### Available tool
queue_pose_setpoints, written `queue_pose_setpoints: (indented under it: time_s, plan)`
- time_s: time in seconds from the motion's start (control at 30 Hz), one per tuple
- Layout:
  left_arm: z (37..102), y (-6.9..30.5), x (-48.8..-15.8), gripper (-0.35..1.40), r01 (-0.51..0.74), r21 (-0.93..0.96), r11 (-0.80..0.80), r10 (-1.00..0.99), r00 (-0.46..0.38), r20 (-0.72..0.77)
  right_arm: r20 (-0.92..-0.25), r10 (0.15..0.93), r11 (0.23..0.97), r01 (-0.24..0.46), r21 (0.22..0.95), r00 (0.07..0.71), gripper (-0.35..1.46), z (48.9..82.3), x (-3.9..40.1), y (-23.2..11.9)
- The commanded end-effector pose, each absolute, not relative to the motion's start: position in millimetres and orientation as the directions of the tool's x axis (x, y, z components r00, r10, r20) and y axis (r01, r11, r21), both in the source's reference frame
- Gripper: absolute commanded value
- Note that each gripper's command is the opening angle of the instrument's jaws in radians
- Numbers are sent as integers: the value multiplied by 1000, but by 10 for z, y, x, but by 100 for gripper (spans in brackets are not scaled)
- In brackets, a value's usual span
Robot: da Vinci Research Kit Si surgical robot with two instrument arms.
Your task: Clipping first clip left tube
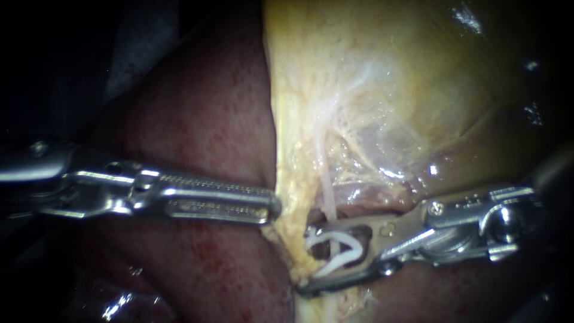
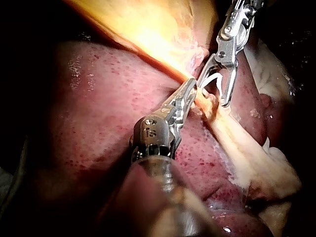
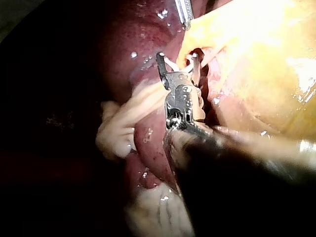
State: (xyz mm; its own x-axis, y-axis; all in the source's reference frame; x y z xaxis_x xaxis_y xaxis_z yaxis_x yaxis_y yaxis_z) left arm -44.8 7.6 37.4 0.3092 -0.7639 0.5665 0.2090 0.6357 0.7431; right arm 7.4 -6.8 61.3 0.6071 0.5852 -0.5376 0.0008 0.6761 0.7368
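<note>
The right instrument's end effector [image 1: 304,261] sits low and right of centre in the endoscope view. Its jaws stand apart with a white clip [image 1: 353,245] seated between them and touching both. The clip's legs are spread wide. A thin pale tube [image 1: 327,200] runs down from the yellow tissue above and passes behind the jaws and clip; the clip is being brought around the thicker yellow tube beside it but is not squeezed home. Two tubes show: the thin pale one is the right one, and the thicker yellow one is the left one.

The left instrument's end effector [image 1: 270,206] comes in level from the frame's left edge. Its jaws are together and look pinched on the pale yellow edge of the gallbladder [image 1: 382,90], which fills the upper right. It seems to be drawing that edge aside so the tube stands clear. The dark red liver [image 1: 203,119] lies across the left and lower centre.

The step in hand looks like bringing the open clip around the left tube. Done well, the tube lies deep in the clip's throat and crosses it squarely. Both clip tips should show past the tube, with no fat or membrane caught. The left side's tension should be even, without dragging. A slow, full squeeze should seat the clip. The yellow left tube to be clipped lies just beside the lower jaw's tip, and a skewed clip may slip.
</note>
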Motion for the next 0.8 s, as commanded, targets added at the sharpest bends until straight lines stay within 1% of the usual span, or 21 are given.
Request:
queue_pose_setpoints:
  time_s: [0.03,0.5,0.8]
  plan:
    - [375,76,-448,-11,209,743,636,-764,309,567,-538,585,677,1,736,607,57,614,75,-68]
    - [375,76,-449,-11,209,743,636,-764,309,567,-543,564,675,31,737,622,56,624,94,-76]
    - [375,76,-449,-11,209,743,636,-764,309,567,-544,550,667,58,743,634,52,626,101,-78]
